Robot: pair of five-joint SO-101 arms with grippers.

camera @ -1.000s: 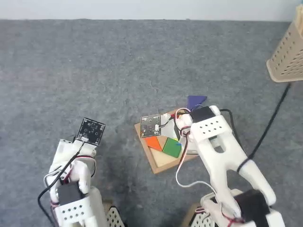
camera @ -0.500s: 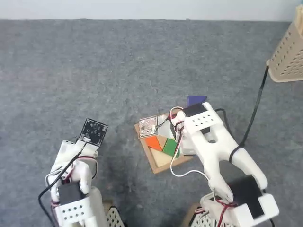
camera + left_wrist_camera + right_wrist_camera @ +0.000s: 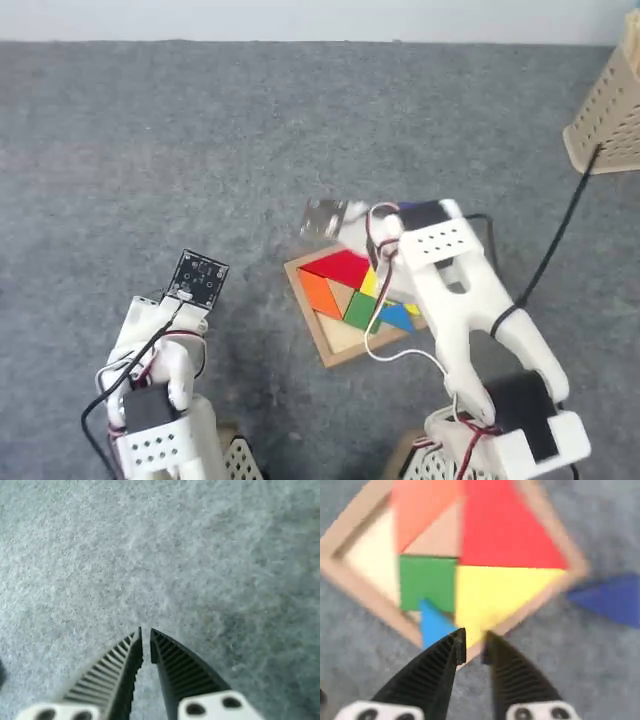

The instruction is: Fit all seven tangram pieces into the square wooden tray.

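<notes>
The square wooden tray (image 3: 306,322) lies on the grey carpet and holds a red triangle (image 3: 340,268), an orange piece (image 3: 320,293), a green square (image 3: 362,310), a yellow triangle (image 3: 372,283) and a light blue piece (image 3: 396,317). In the right wrist view the tray (image 3: 365,597) shows the same pieces, with the light blue piece (image 3: 434,625) just beyond the fingertips. A dark blue piece (image 3: 610,600) lies on the carpet outside the tray. My right gripper (image 3: 473,642) hovers over the tray's near edge, narrowly open and empty. My left gripper (image 3: 145,632) is shut over bare carpet.
A perforated beige basket (image 3: 608,105) stands at the far right edge. A black cable (image 3: 560,250) runs from it toward the right arm's base. The left arm (image 3: 160,350) sits well to the left of the tray. Open carpet stretches behind the tray.
The right arm has turned and shifted slightly over the tray, uncovering the red, yellow and light blue pieces. The left arm has not moved.
</notes>
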